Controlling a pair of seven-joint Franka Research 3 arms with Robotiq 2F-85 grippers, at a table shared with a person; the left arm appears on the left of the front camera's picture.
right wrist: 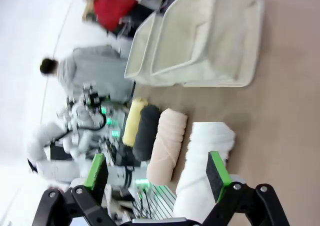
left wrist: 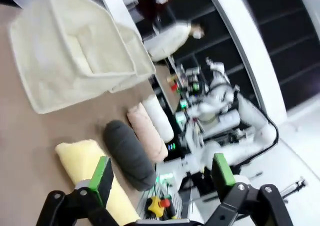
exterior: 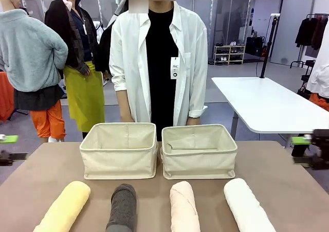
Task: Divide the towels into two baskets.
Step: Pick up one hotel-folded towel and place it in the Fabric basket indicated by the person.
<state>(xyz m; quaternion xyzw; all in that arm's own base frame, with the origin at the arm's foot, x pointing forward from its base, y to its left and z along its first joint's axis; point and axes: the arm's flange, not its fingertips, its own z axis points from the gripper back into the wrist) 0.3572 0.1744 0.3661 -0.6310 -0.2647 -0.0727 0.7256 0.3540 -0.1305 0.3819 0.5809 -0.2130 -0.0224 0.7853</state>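
Where the table (exterior: 288,191) nears the robot's side, four rolled towels lie in a row, left to right: yellow towel (exterior: 64,207), grey towel (exterior: 122,207), pink towel (exterior: 184,207), white towel (exterior: 248,205). Each lies apart from its neighbour, and all are outside the baskets.
Left basket (exterior: 119,162) and right basket (exterior: 199,165): cream canvas, side by side just behind the row.
Person (exterior: 159,62): white shirt, standing behind the baskets.
Left gripper (left wrist: 162,173): jaws spread wide, grasping nothing, at the table's left edge.
Right gripper (right wrist: 156,170): jaws spread wide, grasping nothing, at the right edge.
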